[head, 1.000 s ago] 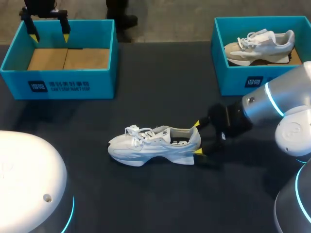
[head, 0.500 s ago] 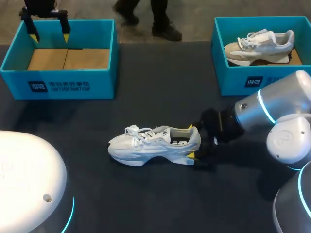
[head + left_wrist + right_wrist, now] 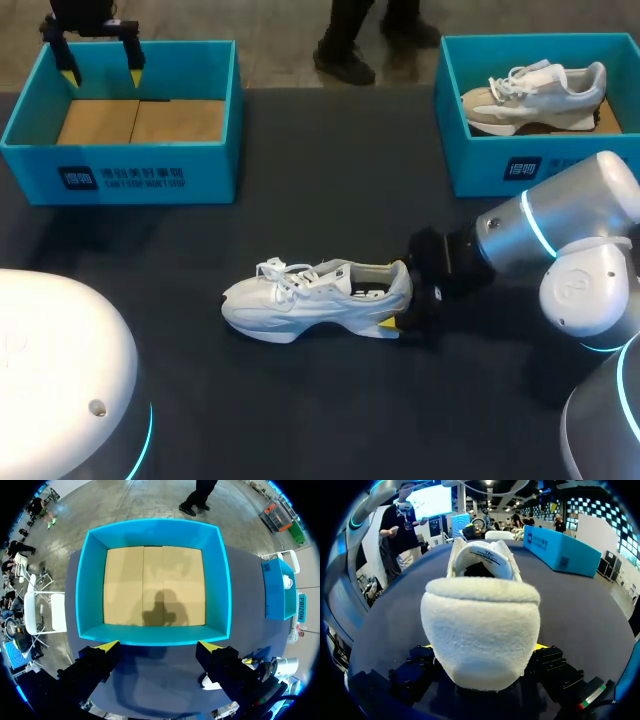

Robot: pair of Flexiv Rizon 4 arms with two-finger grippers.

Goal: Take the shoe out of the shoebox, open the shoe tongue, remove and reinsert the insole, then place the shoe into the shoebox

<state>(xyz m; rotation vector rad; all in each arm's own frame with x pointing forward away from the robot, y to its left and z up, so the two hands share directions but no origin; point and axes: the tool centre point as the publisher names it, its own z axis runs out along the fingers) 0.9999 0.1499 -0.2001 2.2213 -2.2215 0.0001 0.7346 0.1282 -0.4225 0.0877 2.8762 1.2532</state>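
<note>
On the dark table (image 3: 320, 200), the empty shoebox (image 3: 120, 180) is overhung by the left gripper (image 3: 159, 645), spread wide. Mid-table, the white shoe (image 3: 310, 300) is clasped at its heel by the right gripper (image 3: 482, 650). The heel is best held steady while the tongue is opened.

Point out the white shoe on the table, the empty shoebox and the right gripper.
white shoe (image 3: 318, 300): head view, midfoot side.
empty shoebox (image 3: 120, 178): head view, front wall.
right gripper (image 3: 401, 294): head view, between its fingertips, at the shoe's heel.
</note>
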